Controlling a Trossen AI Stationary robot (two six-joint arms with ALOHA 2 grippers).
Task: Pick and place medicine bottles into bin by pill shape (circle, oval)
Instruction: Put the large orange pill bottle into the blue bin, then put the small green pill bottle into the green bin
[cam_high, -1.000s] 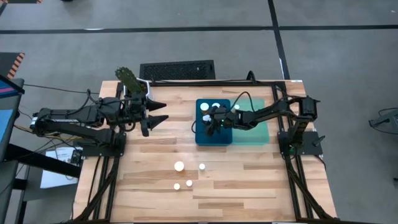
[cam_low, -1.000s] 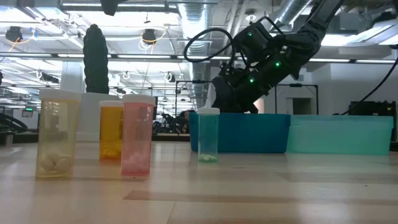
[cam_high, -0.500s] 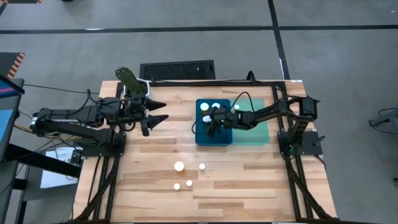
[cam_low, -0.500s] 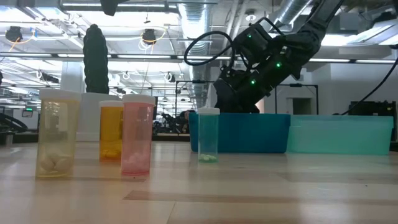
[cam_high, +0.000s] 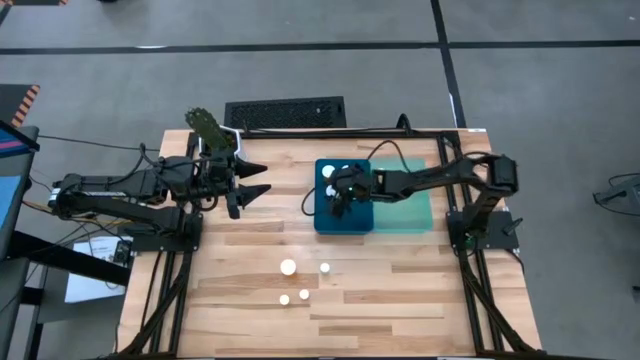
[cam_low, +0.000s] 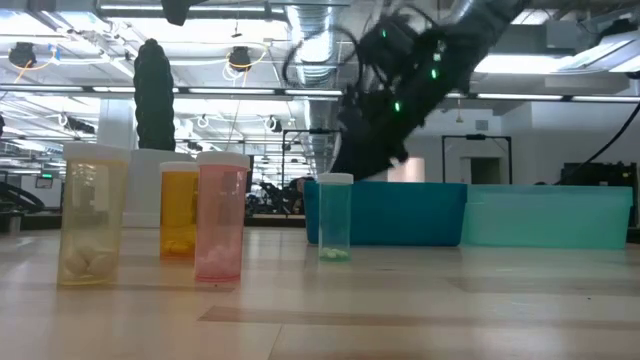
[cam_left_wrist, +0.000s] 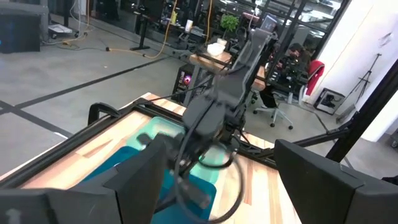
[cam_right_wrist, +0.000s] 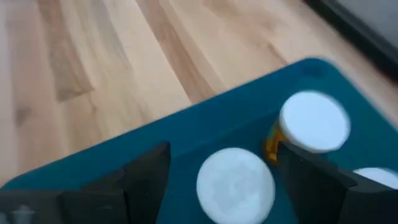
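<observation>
Several medicine bottles stand upright on the wood table near its front: a pale one (cam_low: 93, 215), an orange one (cam_low: 179, 212), a pink one (cam_low: 222, 218) and a slim clear one (cam_low: 334, 218). Their white caps (cam_high: 288, 267) show in the high view. More bottles (cam_right_wrist: 314, 121) stand in the dark blue bin (cam_high: 325, 215), white caps up. My right gripper (cam_right_wrist: 230, 186) hangs open above that bin (cam_low: 390, 212), holding nothing. My left gripper (cam_high: 265, 178) waits open at the table's left, held level above the table.
A light teal bin (cam_high: 410, 212) sits against the dark blue bin's right side. A black grille (cam_high: 285, 112) lies beyond the table's far edge. Bare wood lies between the bins and the standing bottles.
My right gripper has risen a little at the dark blue bin, most of it in the last half second, tipping as it went. The bottles on the table and my left arm have kept still.
</observation>
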